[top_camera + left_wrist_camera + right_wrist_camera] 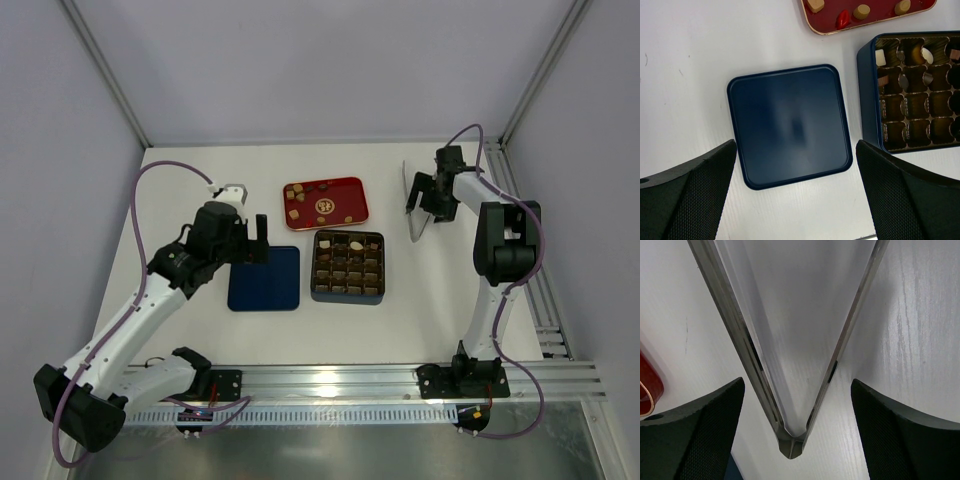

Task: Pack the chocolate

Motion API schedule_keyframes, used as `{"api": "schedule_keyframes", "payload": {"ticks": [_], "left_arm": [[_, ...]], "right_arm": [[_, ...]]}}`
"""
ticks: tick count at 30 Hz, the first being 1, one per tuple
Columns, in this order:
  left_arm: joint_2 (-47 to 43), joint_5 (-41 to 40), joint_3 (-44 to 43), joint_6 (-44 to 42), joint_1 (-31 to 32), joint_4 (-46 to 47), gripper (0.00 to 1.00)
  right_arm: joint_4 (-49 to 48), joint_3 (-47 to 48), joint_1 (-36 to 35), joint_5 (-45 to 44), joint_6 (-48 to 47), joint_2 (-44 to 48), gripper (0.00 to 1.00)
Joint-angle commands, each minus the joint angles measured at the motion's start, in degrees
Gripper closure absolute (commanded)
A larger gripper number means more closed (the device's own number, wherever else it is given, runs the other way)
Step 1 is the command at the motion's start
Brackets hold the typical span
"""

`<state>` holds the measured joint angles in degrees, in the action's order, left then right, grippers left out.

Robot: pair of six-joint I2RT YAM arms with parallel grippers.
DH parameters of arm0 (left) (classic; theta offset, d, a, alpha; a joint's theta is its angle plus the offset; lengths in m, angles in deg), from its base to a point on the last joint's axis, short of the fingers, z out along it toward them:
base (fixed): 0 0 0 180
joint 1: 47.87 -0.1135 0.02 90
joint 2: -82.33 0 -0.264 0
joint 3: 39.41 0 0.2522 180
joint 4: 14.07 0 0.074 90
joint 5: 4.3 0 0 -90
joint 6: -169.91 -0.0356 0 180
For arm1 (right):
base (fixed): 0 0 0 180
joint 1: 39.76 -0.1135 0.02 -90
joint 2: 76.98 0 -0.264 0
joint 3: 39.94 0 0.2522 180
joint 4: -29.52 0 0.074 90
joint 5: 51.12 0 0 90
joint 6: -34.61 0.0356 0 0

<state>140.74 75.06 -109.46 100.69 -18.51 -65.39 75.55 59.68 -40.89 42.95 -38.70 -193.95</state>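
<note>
Top view, left arm: elbow bent, reaching in from the near left; the left gripper [248, 240] hangs over the far edge of the flat dark blue square lid [265, 282].
Top view, right arm: upright from its base, forearm stretched to the far right; the right gripper [428, 203] points down at the thin silver metal tongs [413, 232].
Top view, chocolate: small tan and brown chocolate pieces [294, 212] lie on the glossy red rectangular tray [356, 190]; others sit in cells of the dark blue square box with a brown grid [347, 298], just in front of it.
Left wrist view: the 2 fingers [690, 195] are spread wide with nothing held, and the lid lies beyond them.
Right wrist view: the 2 fingers [695, 435] are spread, 1 on each side of the tongs' joined end, with a gap on both sides.
</note>
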Motion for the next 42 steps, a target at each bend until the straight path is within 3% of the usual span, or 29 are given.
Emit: {"api": "schedule_keyframes", "payload": {"ticks": [1, 6, 8, 15, 21, 25, 29, 42], "left_arm": [[0.12, 0.26, -0.75, 0.14, 0.17, 1.00, 0.00], [0.74, 0.35, -0.75, 0.14, 0.17, 1.00, 0.00], [0.82, 0.26, -0.84, 0.32, 0.17, 1.00, 0.00], [1.35, -0.61, -0.92, 0.58, 0.08, 1.00, 0.00], [1.18, -1.84, -1.36, 0.49, 0.17, 0.73, 0.00], [1.79, -2.20, -2.24, 0.41, 0.17, 0.30, 0.00], [2.23, -1.85, -3.12, 0.84, 0.17, -0.05, 0.00], [1.79, -4.13, -3.21, 1.29, 0.17, -1.38, 0.00]], "right_arm": [[-1.34, -1.57, -0.19, -0.03, 0.45, 4.20, 0.13], [-1.24, -3.42, -0.19, -0.38, 0.89, 10.07, 0.07], [-1.25, -4.04, -0.19, -0.38, 1.33, 12.19, 0.00], [-1.68, -10.70, -2.12, -0.82, 2.30, 25.02, 0.00], [-5.45, -21.76, -10.02, -3.54, 4.22, 40.39, 0.00], [-7.48, -28.99, -19.94, -6.97, 7.47, 49.54, 0.00], [-11.26, -37.85, -23.48, -5.67, 12.05, 58.58, 0.00], [-9.33, -39.63, -23.84, -5.75, 9.86, 61.60, 0.00]]}}
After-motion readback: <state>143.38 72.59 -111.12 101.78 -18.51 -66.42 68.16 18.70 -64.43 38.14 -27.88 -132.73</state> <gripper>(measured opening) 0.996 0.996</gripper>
